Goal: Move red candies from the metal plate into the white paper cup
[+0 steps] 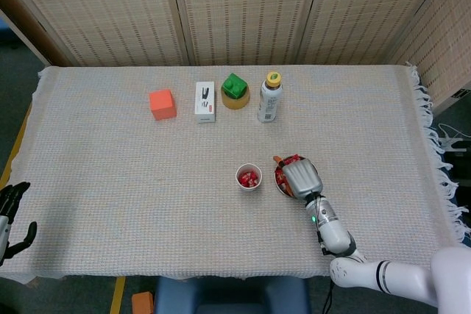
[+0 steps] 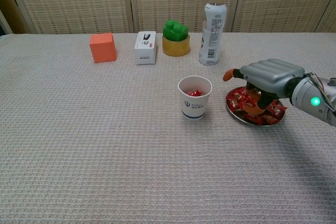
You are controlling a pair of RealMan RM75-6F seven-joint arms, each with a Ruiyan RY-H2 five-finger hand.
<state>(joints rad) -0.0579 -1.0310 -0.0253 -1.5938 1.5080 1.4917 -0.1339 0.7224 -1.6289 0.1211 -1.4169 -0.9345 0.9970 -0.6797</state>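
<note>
Right hand point(image 2: 270, 74), grey w/ orange fingertips curled down into glossy red candies point(image 2: 242, 102) on shallow metal plate point(image 2: 236, 115), grip unclear; white paper cup point(image 2: 194, 97) w/ small blue logo just left holds few candies; head view alone shows left hand point(image 1: 9, 211) open off woven counter point(image 1: 110, 174) edge.

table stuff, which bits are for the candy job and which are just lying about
For the job: red candies, metal plate, paper cup, right hand over the plate.

Lying about: orange block, white box, green block on a yellow ring, bottle.
</note>
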